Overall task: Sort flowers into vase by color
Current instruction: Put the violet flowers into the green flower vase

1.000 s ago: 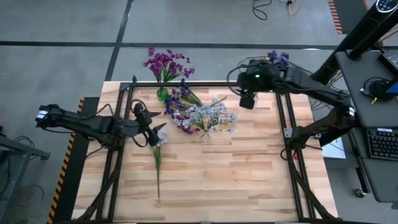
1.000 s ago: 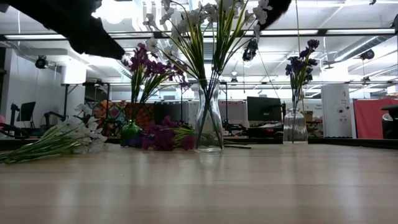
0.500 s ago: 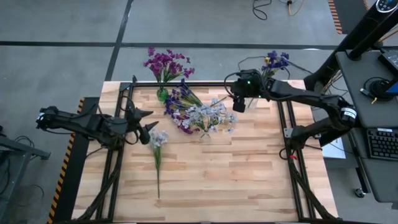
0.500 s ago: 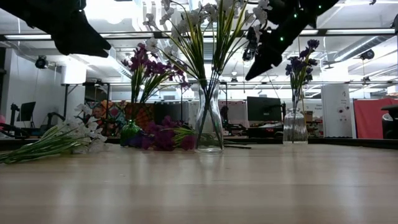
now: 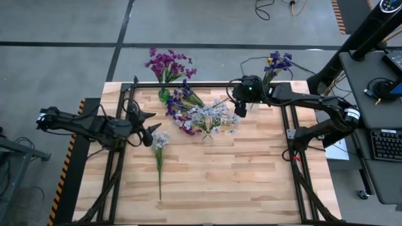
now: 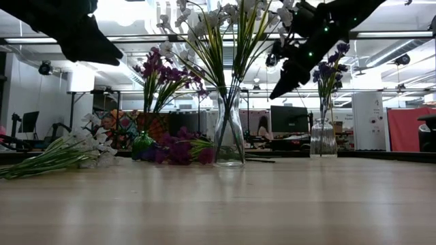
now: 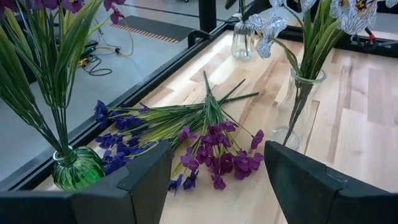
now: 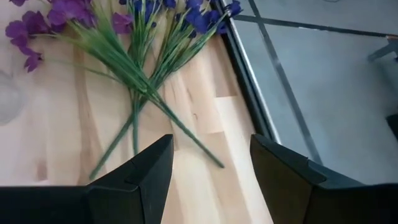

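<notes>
Right gripper (image 5: 238, 108) over far side of bench (image 5: 251, 182), just beside clear vase (image 6: 229, 136) of white sprays, fingers apart, empty, aimed at loose purple and blue sprays (image 8: 134, 59) lying near far edge. Stems crossing on the wood, long axes fanning from blossoms by green vase (image 7: 74, 168) toward far right corner, cut ends free. Light, floppy, thin wire-like stems, likely to slip; best pinched low on bare stem (image 8: 186, 134), away from blossoms. Left gripper (image 5: 149, 125) at left edge, jaws spread, holding nothing, beside white spray (image 5: 159, 150) lying flat, blossom toward far edge, stem toward near edge. Blue sprays already in vase (image 6: 323, 135) at far right corner
</notes>
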You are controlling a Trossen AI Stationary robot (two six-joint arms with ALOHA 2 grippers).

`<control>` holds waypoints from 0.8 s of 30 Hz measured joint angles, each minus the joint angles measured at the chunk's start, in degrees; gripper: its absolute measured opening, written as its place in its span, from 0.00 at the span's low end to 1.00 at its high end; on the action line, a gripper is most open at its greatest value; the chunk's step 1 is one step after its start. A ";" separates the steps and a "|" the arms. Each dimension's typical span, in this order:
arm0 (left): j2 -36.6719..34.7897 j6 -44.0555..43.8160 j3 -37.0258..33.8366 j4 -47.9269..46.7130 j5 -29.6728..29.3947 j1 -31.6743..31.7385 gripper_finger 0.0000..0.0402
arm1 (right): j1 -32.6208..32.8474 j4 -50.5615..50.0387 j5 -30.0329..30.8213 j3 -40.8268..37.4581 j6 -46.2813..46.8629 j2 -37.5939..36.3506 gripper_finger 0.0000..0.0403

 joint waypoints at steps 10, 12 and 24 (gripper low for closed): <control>0.94 0.02 -0.02 0.11 -0.01 0.00 0.59 | 2.29 9.13 -0.13 -4.93 3.64 0.02 0.51; 0.96 0.00 -0.02 0.10 -0.01 0.00 0.59 | 2.24 11.03 0.01 -5.66 3.80 0.02 0.51; 0.95 -0.24 -0.02 0.10 -0.03 0.00 0.59 | 2.58 22.72 -1.56 -8.80 5.90 3.97 0.51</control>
